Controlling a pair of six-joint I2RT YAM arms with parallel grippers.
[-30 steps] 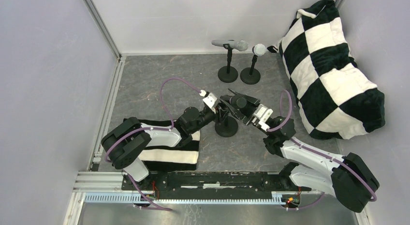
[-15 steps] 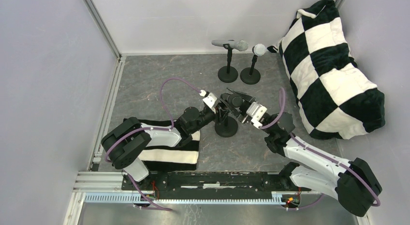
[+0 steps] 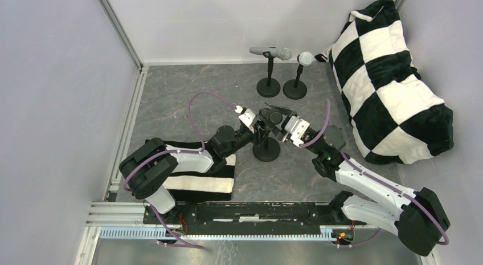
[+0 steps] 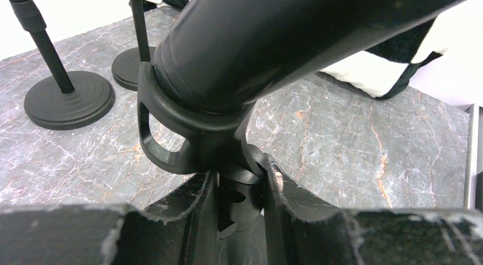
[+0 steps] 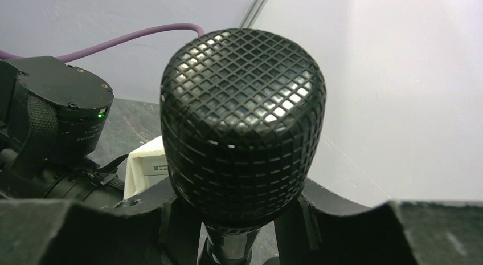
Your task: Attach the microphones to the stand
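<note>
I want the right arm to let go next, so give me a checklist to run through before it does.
1. Left pincer shut on the stand's neck: ok.
2. Right pincer gripping the black microphone: ok.
3. Microphone body lying in the clip: not yet.
4. Body pushed fully home in the clip: not yet.
5. Stand base sitting flat: ok.
6. Grey microphone and neighbouring microphone already mounted: ok.

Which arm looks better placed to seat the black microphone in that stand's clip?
Probably the right. The right gripper holds the black microphone below its head, while the left gripper is shut on the stand under its clip, steadying it.
</note>
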